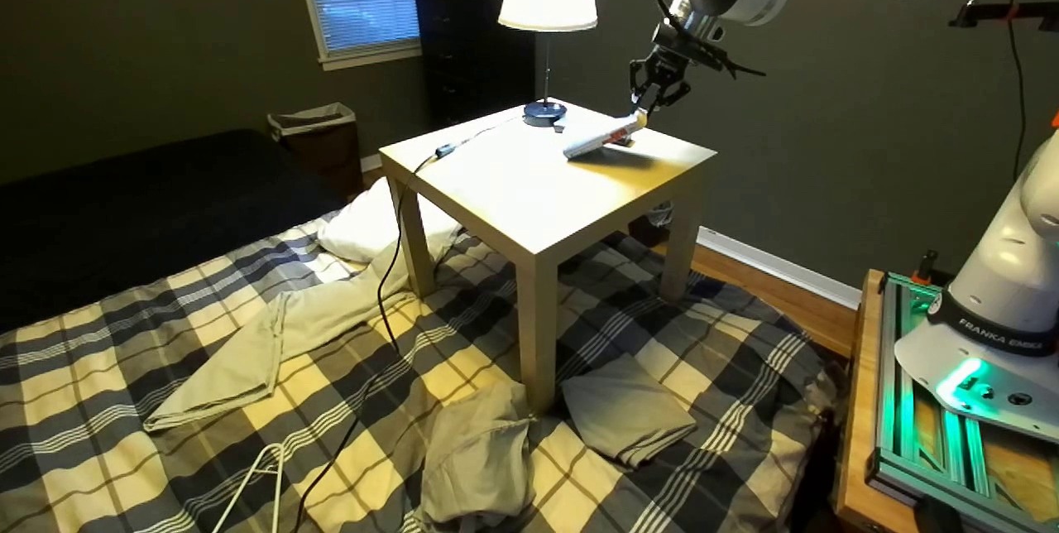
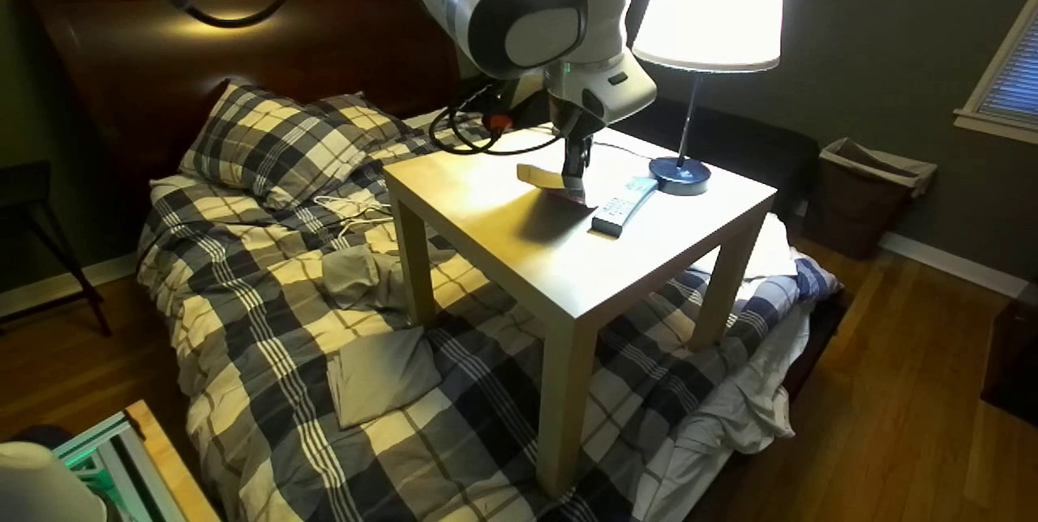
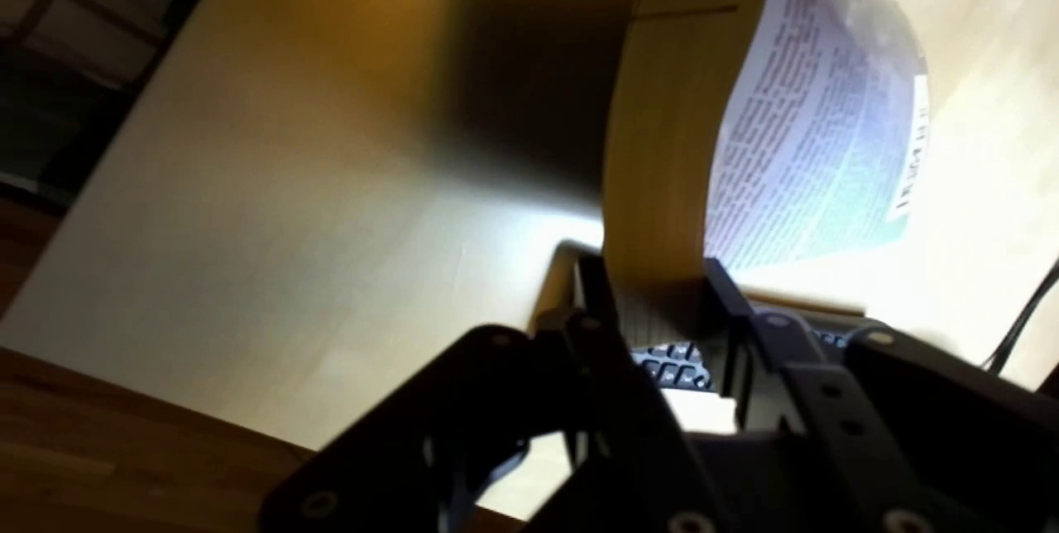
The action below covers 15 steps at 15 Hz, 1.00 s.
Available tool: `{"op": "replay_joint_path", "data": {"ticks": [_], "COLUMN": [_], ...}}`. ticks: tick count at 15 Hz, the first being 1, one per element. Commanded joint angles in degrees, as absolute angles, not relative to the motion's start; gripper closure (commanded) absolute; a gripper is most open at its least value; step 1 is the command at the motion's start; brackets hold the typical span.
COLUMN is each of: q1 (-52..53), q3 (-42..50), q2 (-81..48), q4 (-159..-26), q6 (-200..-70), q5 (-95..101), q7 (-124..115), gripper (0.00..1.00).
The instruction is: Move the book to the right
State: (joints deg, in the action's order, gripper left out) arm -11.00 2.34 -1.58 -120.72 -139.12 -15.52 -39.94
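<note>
The book [image 1: 602, 136] is above the small square table [image 1: 529, 210], tilted, with a dark shadow below it. In an exterior view its yellowish page edge [image 2: 542, 177] faces the camera. In the wrist view I see the curved page block [image 3: 678, 127] and the printed back cover with a barcode. My gripper [image 3: 658, 293] is shut on the book, with one finger on each side of its page edge. The gripper also shows in both exterior views [image 1: 647, 101] [image 2: 576, 168], pointing down at the table. I cannot tell whether the book's low end touches the table.
A remote [image 2: 623, 207] lies on the table beside the book, partly behind my fingers in the wrist view [image 3: 674, 366]. A lamp [image 2: 679, 175] stands near a table corner, its cord [image 1: 445, 151] crossing the tabletop. The table stands on a plaid bed.
</note>
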Motion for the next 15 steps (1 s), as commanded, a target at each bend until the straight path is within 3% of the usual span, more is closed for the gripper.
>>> {"op": "replay_joint_path", "data": {"ticks": [1, 2, 4, 9, 15], "q1": [-9.3, -9.1, -8.9, -8.5, -6.0], "q3": [4.2, 4.4, 4.7, 5.0, 3.0], "q2": [0.5, 0.7, 0.9, 1.4, 3.3], "q4": [-123.2, -123.3, -123.7, -124.7, -125.6], "q6": [-135.3, -134.6, -133.9, -134.1, -141.2], "q5": [-15.1, -15.2, -14.9, -14.1, -2.3], "q7": [-36.8, -36.3, -35.6, -35.0, -40.8], "gripper": [0.87, 0.49, 0.41, 0.03, 0.00]}}
